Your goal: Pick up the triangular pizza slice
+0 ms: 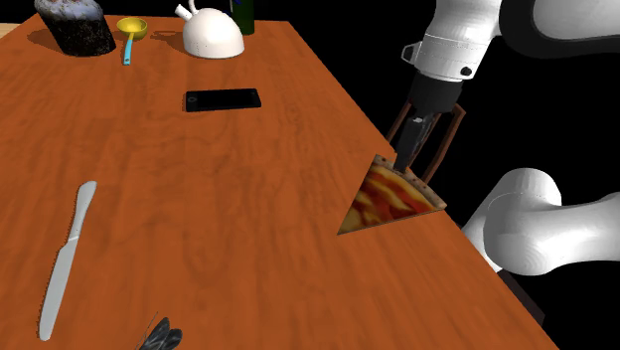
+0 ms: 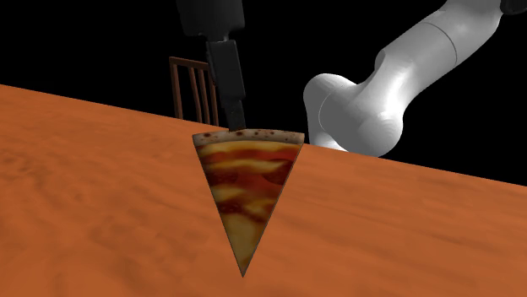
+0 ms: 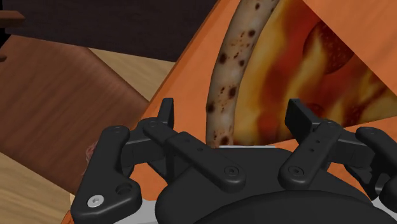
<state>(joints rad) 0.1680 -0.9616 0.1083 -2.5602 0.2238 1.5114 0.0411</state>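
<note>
Pizza slice point(image 1: 389, 202) crust loose inside wide-open end effector point(image 3: 231, 109).

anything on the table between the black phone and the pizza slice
No. In the shoulder view, the stretch of reddish-brown wooden tabletop between the flat black rectangular phone and the triangular pepperoni pizza slice is bare.

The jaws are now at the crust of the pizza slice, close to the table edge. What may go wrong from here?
1. The pizza slice lies flat with its crust near the table edge; the open jaws may push it off instead of gripping.
2. The slice looks thin, so the jaws might slip off it.
3. A chair back stands beyond that edge; a wide retreat might hit it.
</note>
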